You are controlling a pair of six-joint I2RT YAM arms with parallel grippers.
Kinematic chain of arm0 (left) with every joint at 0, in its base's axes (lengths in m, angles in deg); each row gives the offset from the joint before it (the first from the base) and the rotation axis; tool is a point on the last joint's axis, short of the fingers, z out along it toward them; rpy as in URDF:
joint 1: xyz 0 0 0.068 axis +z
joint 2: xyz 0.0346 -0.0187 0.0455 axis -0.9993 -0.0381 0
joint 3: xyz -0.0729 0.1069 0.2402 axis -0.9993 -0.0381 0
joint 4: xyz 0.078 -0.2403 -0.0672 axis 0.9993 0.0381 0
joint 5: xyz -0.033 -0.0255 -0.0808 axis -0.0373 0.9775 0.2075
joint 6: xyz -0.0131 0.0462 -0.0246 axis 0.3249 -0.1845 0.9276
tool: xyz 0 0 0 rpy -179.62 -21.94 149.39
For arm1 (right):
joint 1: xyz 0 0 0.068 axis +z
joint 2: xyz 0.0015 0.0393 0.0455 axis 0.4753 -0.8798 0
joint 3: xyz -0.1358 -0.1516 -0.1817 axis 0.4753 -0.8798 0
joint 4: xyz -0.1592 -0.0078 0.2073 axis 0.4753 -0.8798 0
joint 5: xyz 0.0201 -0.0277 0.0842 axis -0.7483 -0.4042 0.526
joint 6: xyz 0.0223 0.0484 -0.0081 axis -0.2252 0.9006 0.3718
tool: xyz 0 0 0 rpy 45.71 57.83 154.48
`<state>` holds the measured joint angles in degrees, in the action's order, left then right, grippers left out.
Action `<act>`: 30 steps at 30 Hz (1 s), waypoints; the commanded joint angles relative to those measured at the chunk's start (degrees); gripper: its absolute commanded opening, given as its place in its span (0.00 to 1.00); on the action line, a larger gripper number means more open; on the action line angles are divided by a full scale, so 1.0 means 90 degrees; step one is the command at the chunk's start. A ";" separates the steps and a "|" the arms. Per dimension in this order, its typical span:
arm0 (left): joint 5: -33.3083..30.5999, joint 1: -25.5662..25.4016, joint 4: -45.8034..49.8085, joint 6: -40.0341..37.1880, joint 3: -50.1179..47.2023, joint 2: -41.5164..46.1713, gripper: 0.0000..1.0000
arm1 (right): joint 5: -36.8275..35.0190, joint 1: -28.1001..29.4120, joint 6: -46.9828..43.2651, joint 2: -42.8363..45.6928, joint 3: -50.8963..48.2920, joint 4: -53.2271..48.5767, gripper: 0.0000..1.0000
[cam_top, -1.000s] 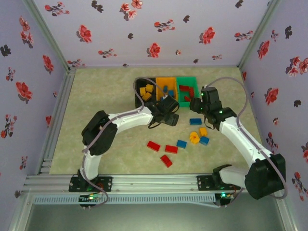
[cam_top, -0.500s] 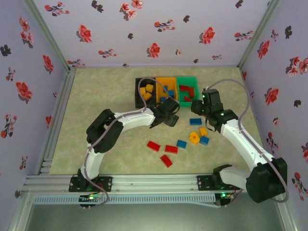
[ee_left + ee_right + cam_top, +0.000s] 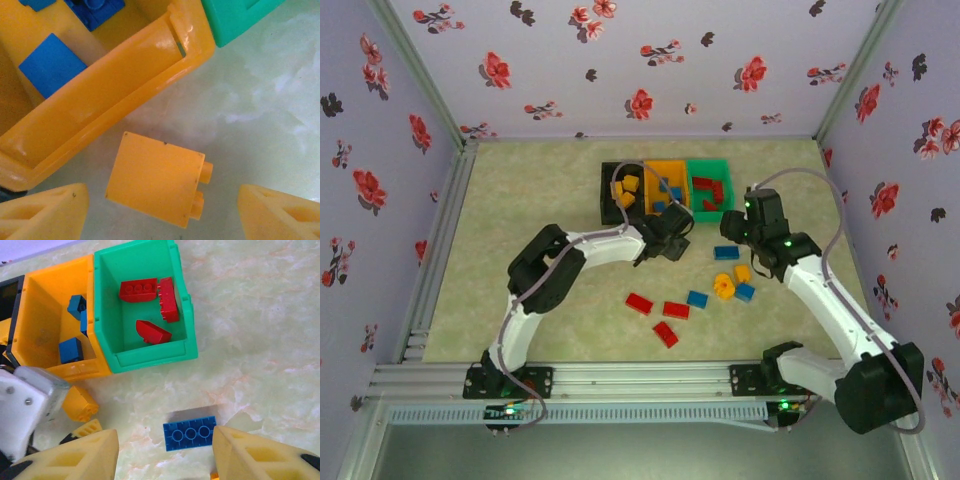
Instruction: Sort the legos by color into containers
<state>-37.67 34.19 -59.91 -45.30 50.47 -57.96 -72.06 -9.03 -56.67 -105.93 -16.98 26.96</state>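
A yellow-orange lego (image 3: 157,177) lies on its side on the table, just in front of the orange container (image 3: 125,85). My left gripper (image 3: 160,215) hangs open over it, one finger on each side and neither touching. In the right wrist view an upturned blue lego (image 3: 190,432) lies flat between the fingers of my open right gripper (image 3: 165,455), its right end close to the right finger (image 3: 260,455). From above, the black (image 3: 607,200), orange (image 3: 667,164) and green (image 3: 710,214) containers stand side by side, with both grippers, left (image 3: 670,238) and right (image 3: 738,228), just in front of them.
Yellow legos lie in the black container, blue legos (image 3: 50,70) in the orange one and red legos (image 3: 145,290) in the green one (image 3: 150,360). Loose on the table lie three red legos (image 3: 666,335), three blue (image 3: 697,298) and two yellow (image 3: 723,286). The flowered walls stand well back.
My left arm has reached further toward the containers, its elbow swinging right. My right gripper has drifted right and toward the blue lego, its jaws narrowing slightly.
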 commanded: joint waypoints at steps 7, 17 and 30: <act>-0.0126 0.0089 0.0037 -0.0357 0.0409 -0.0367 0.77 | -0.0243 -0.0047 0.0031 0.0324 -0.0074 -0.0307 0.53; 0.0570 0.0089 0.0072 -0.0391 0.0361 -0.0164 0.73 | -0.0268 -0.0045 0.0031 0.0375 -0.0055 -0.0331 0.52; 0.0775 0.0021 -0.0168 -0.0257 -0.0085 0.0211 0.69 | -0.0294 -0.0050 0.0044 0.0410 -0.0055 -0.0380 0.52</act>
<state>-31.47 34.56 -60.37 -47.61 51.19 -59.34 -73.33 -9.03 -56.67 -103.46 -16.98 24.09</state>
